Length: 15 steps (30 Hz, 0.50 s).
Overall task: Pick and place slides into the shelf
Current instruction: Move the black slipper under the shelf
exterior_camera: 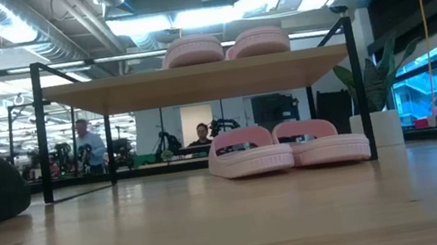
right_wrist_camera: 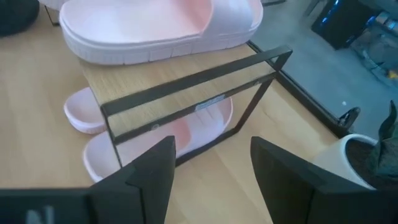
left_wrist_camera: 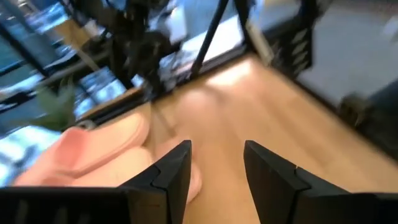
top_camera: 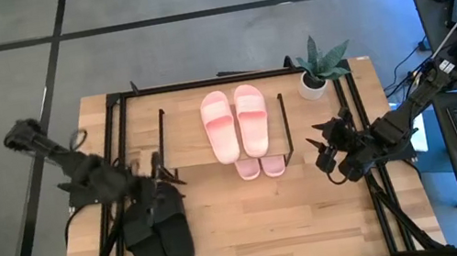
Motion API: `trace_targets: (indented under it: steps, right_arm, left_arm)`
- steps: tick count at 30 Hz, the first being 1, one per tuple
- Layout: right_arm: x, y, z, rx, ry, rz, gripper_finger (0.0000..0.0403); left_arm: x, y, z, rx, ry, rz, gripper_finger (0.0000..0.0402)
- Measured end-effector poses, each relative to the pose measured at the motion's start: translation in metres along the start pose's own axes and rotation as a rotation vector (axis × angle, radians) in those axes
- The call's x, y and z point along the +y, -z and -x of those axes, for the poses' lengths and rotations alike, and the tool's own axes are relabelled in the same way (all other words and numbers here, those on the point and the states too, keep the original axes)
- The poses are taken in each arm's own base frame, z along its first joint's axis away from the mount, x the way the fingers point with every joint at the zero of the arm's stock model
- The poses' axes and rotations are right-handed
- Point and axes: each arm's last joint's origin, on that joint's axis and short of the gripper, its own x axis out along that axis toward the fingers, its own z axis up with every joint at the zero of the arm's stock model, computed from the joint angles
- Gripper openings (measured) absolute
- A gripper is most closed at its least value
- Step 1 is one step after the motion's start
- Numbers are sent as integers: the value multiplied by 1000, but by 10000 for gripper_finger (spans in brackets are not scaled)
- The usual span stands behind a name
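Note:
The shelf stands mid-table on black wire legs. One pink pair of slides lies on its top board, seen in the low view as the upper pink pair. A second pink pair rests on the table under the board, heels poking out toward the near edge. The black pair lies soles down on the table, near left. My left gripper hovers open over the black pair's far end. My right gripper is open, right of the shelf, facing its end frame.
A potted plant in a white pot stands at the shelf's far right corner. Black frame rails run along the table's right and left sides. Bare tabletop lies between the shelf and the near edge. People show far off in the low view.

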Motion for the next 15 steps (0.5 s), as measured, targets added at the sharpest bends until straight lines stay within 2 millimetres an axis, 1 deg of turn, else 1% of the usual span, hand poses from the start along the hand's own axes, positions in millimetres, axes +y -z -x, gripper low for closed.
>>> trace_targets:
  steps: [4, 7, 10, 15]
  right_arm:
    - [-1, 11, -7, 3, 32, 47, 210]
    - [-3, 24, -14, 15, 55, 50, 210]
    - [-5, 40, -22, 30, 78, 48, 210]
    - [-8, 61, -33, 39, 99, 26, 210]
  left_arm:
    - [-25, -26, 2, 109, -138, -39, 141]
    - [-43, -39, 5, 129, -206, 17, 141]
    - [-61, -43, 4, 139, -241, 30, 141]
    - [-81, -37, -9, 179, -299, 46, 141]
